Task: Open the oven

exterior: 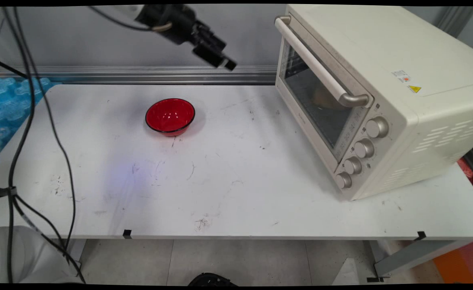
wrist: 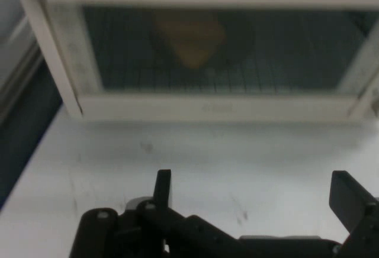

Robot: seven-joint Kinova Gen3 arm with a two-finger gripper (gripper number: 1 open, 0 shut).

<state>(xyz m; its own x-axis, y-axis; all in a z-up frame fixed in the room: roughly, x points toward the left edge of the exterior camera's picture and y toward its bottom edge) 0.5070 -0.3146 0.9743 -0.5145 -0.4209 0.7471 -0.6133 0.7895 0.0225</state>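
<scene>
My black gripper (exterior: 225, 63) hangs high above the back of the table, pointing right toward the cream toaster oven (exterior: 381, 88). In the hand view its two fingers (wrist: 163, 188) stand wide apart with nothing between them, so the gripper (wrist: 254, 190) is open. The oven door (wrist: 207, 51) is closed, its long handle (exterior: 321, 68) running across the top. Behind the glass a brownish item (wrist: 192, 42) rests on the rack. A red bowl (exterior: 170, 116) sits empty on the table, below and left of the gripper.
The white table (exterior: 228, 189) carries scuff marks. Four knobs (exterior: 361, 151) line the oven's right front. Black cables (exterior: 27, 133) hang down at the left. Blue bubble wrap (exterior: 9, 104) lies at the far left, and an aluminium rail (exterior: 139, 74) runs along the wall.
</scene>
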